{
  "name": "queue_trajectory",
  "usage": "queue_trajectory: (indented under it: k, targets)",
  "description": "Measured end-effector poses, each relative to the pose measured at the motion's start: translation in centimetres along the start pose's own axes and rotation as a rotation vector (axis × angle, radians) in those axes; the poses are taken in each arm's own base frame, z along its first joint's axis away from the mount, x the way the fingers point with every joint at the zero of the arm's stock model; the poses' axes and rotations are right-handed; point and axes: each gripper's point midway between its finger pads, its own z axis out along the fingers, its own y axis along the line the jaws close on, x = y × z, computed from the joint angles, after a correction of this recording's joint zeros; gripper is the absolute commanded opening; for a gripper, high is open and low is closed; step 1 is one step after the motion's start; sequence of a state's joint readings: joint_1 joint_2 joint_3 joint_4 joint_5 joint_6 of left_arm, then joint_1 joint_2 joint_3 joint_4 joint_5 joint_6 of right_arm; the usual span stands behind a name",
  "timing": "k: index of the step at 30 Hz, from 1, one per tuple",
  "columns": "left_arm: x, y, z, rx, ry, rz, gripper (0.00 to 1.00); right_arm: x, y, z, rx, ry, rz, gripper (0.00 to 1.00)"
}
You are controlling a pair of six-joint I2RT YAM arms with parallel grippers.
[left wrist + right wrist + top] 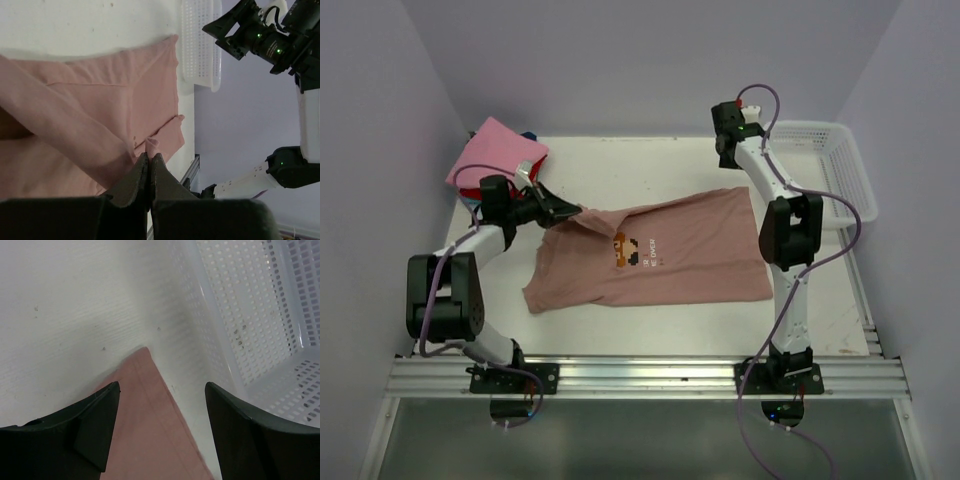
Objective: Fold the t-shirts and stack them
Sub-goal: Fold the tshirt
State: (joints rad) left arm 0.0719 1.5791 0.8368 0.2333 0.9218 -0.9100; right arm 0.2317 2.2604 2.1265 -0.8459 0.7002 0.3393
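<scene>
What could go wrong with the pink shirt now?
The left gripper pinches only a small fold of the dusty-pink cloth t-shirt, so it might slip free. The open right gripper hangs over the shirt's corner right beside the white plastic lattice basket; it could bump the basket or miss the corner.

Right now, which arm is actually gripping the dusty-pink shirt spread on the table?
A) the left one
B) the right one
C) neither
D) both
A: the left gripper is shut on a pinch of the dusty-pink shirt, while the right gripper hangs open above its corner.
</scene>
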Motion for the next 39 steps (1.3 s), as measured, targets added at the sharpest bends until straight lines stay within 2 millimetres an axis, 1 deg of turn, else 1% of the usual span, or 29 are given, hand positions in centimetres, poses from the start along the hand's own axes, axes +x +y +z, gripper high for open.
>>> queue_trajectory:
  k: [1, 4, 6, 8, 10, 12, 16, 20, 23, 25, 28, 32, 33, 36, 39]
  targets:
    - [0.6, 0.1, -0.3, -0.007, 0.006, -0.005, 0.00, 0.2, 0.1, 0.3, -0.007, 0.008, 0.000, 0.72]
    - [3.0, 0.6, -1.7, -0.044, 0.021, -0.012, 0.00, 1.0, 0.6, 1.6, -0.017, 0.038, -0.004, 0.72]
    - [4.0, 0.5, -2.4, -0.056, 0.026, 0.003, 0.00, 1.6, 0.7, 2.3, -0.015, 0.057, -0.012, 0.71]
    - [4.9, 0.5, -3.1, -0.066, 0.026, 0.023, 0.00, 2.0, 0.9, 2.6, -0.020, 0.068, -0.015, 0.71]
    - [6.0, 0.9, -3.7, -0.082, 0.028, 0.029, 0.00, 2.0, 0.9, 2.7, -0.027, 0.072, -0.013, 0.71]
    - [7.2, 1.9, -4.0, -0.101, 0.038, 0.021, 0.00, 2.0, 1.0, 2.7, -0.031, 0.070, -0.011, 0.71]
    - [9.0, 4.4, -4.2, -0.157, 0.067, -0.025, 0.00, 2.1, 1.3, 2.6, -0.047, 0.075, -0.011, 0.71]
    - [10.4, 6.9, -3.9, -0.206, 0.098, -0.071, 0.00, 2.2, 1.4, 2.6, -0.054, 0.082, -0.012, 0.70]
    - [10.8, 8.1, -3.8, -0.231, 0.111, -0.094, 0.00, 2.5, 1.4, 2.7, -0.051, 0.088, -0.009, 0.69]
    - [10.9, 8.3, -3.7, -0.236, 0.115, -0.100, 0.00, 3.3, 1.4, 3.0, -0.044, 0.103, -0.013, 0.69]
    - [10.8, 8.3, -3.7, -0.234, 0.113, -0.095, 0.00, 6.0, 1.3, 3.7, -0.023, 0.158, -0.032, 0.66]
    - [10.6, 7.8, -3.8, -0.225, 0.103, -0.079, 0.00, 10.3, 0.8, 4.5, 0.014, 0.238, -0.042, 0.61]
    - [10.4, 7.6, -3.8, -0.220, 0.098, -0.070, 0.00, 10.9, 0.5, 4.5, 0.028, 0.240, -0.033, 0.60]
    - [10.0, 6.7, -4.0, -0.207, 0.084, -0.044, 0.00, 11.5, -0.1, 3.6, 0.026, 0.238, 0.005, 0.60]
    - [9.4, 5.9, -4.1, -0.198, 0.078, -0.013, 0.00, 11.3, 0.0, 3.5, 0.024, 0.229, 0.037, 0.59]
